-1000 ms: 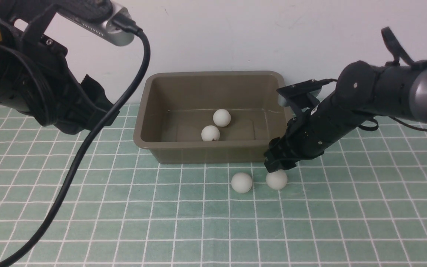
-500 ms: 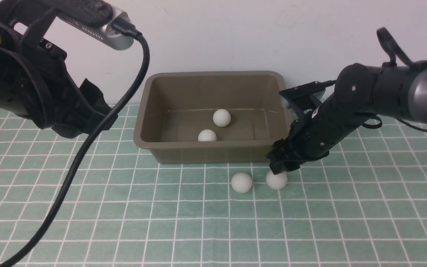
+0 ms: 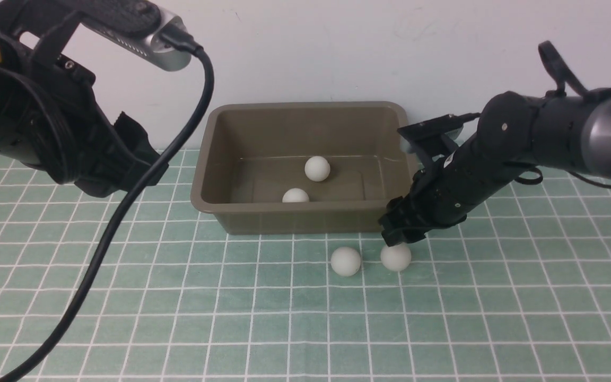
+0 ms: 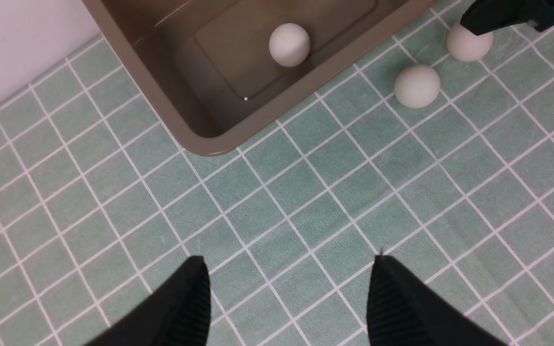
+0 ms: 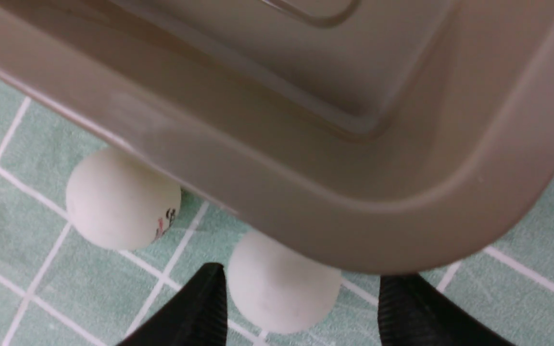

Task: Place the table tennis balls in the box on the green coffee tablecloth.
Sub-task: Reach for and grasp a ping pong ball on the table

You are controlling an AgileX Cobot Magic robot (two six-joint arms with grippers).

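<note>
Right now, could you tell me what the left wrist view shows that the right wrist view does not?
Only the left wrist view: one ball lying inside the box, and the left gripper, open above bare tablecloth. Only the right wrist view: a small printed mark on one loose ball, and the right gripper open, its fingers either side of the other loose ball. Both: the box's olive-brown wall, the gridded tablecloth, and those two loose balls on it near the box.

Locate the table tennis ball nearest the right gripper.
Front view: that ball sits on the tablecloth before the box's right front corner, right of another ball, under the right gripper.
</note>
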